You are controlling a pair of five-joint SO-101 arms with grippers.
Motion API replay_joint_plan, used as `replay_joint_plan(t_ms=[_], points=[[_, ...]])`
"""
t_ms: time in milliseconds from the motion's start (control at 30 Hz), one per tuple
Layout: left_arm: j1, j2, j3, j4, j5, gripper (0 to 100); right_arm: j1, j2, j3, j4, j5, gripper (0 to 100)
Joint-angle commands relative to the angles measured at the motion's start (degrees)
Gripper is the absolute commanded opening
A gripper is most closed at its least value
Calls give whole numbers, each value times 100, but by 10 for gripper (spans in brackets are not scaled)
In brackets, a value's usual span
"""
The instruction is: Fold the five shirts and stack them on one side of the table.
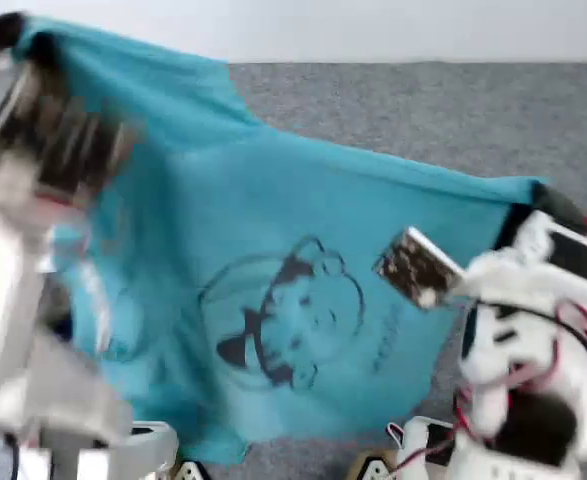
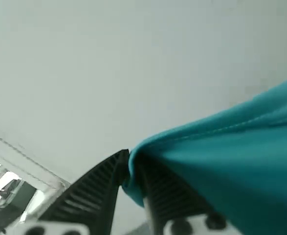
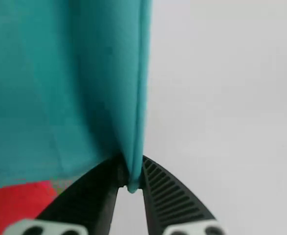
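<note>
1. Reading the left gripper (image 2: 130, 178) first: its fingers (image 2: 92, 196) are pressed together on a bunched edge of the teal shirt (image 2: 231, 161); only a thin fold of cloth sits between them; the fabric runs away from the tips to one side.
2. The right gripper (image 3: 130, 182) is likewise clamped on the shirt, pinching a stitched hem that rises straight out from the fingertips; a red cloth (image 3: 16, 203) lies beyond it, lower down.
3. From the high view I see the shirt lifted and drawn out between the two arms; its long axis runs across the table (image 1: 423, 110), from the left arm's grip high at the far left to the right arm's grip near the right edge; the printed figure (image 1: 283, 320) faces the camera; the body of the shirt droops toward the near edge.
4. The relation I judge the next move to turn on: the held edge spans the two grippers and the rest hangs free below it, so neither arm is nearer; both carry it; I'd guess it must be laid flat with both grips lowering together, or it will skew.
5. The red cloth sits just beside the right arm; I'd watch that the teal hem doesn't drag across it.
</note>
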Motion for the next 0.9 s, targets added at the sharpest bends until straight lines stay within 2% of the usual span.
replay_joint_plan(t_ms=[0,200,500,633,733,867], points=[[-18,818,-48,-79,-105,14,-233,409,457,-664,62,10],[-26,2145,-66,-747,-105,14,-374,1516,862,-2229,62,10],[-97,3956,-84,-2277,-114,14,-567,3811,826,-4796,105,10],[-185,4607,-84,-3042,-167,14,-611,4892,466,-5525,387,10],[-229,5002,-84,-3473,-510,14,-593,5763,-105,-5974,387,10],[-255,5336,-84,-3877,-633,14,-585,6844,-1108,-6220,387,10]])
